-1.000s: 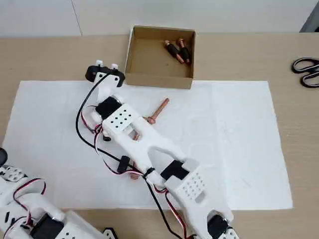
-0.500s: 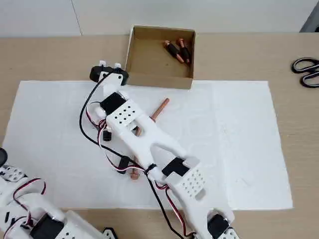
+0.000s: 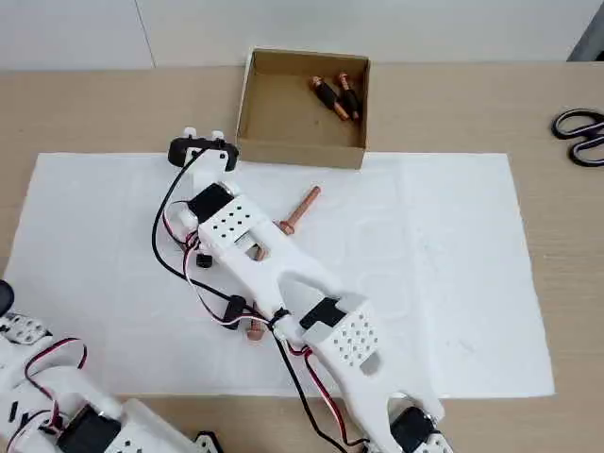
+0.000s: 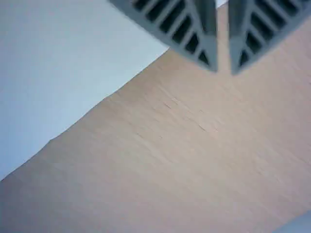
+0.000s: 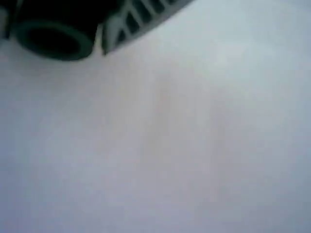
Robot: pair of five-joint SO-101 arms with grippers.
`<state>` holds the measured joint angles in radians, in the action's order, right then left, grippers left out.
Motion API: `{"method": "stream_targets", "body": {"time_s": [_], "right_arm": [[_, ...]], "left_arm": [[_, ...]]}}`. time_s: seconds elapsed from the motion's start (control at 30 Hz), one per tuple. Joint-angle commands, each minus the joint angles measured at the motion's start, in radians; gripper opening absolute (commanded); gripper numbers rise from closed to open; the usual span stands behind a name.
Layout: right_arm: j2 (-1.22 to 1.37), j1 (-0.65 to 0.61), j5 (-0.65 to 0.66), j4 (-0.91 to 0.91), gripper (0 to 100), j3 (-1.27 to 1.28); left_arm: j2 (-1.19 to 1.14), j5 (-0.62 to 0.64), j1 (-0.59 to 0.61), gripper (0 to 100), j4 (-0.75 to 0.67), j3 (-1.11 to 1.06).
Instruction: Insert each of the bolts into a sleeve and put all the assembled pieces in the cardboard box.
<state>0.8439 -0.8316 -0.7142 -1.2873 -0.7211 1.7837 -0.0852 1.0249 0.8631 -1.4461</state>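
My right gripper (image 3: pixel 203 142) is shut on a black sleeve (image 3: pixel 192 150) just left of the cardboard box (image 3: pixel 300 149), low over the white sheet (image 3: pixel 444 274). In the right wrist view the sleeve (image 5: pixel 52 38) lies across the gripper (image 5: pixel 56 22), its open end showing. A copper bolt (image 3: pixel 300 209) lies on the sheet beside the right arm. Parts of two more bolts (image 3: pixel 254 329) peek out from under that arm. Two assembled pieces (image 3: pixel 335 94) lie in the box. My left gripper (image 4: pixel 222 48) is shut and holds nothing, above the wooden table at the sheet's edge.
Black scissors (image 3: pixel 580 132) lie on the table at the far right. The left arm (image 3: pixel 57 406) is folded at the near left corner. The right part of the sheet is bare.
The right gripper with the sleeve has shifted slightly toward the near side, and the right arm has swung a little to the left. The left arm has not moved.
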Motion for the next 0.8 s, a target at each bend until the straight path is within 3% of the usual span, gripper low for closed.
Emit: {"method": "stream_targets", "body": {"time_s": [0.0, 0.2, 0.3, 0.53, 0.77], "right_arm": [[0.018, -0.031, 0.006, -0.008, 12.5, -0.018], [0.045, -0.085, 0.006, -0.01, 11.3, -0.018], [0.053, -0.085, 0.008, -0.022, 0.5, -0.015], [0.044, -0.065, 0.008, -0.093, 0.4, -0.028], [-0.076, -0.001, 0.064, -0.182, 0.4, -0.06]], "left_arm": [[0.009, 0.0, -0.003, 1, 0.0, 0.001], [0.009, 0.0, -0.003, 1, -0.003, 0.001], [0.009, 0.0, -0.003, 1, -0.002, 0.001], [0.009, 0.0, -0.008, 1, -0.002, 0.001], [0.009, 0.003, -0.18, 1, 0.003, 0.005]]}}
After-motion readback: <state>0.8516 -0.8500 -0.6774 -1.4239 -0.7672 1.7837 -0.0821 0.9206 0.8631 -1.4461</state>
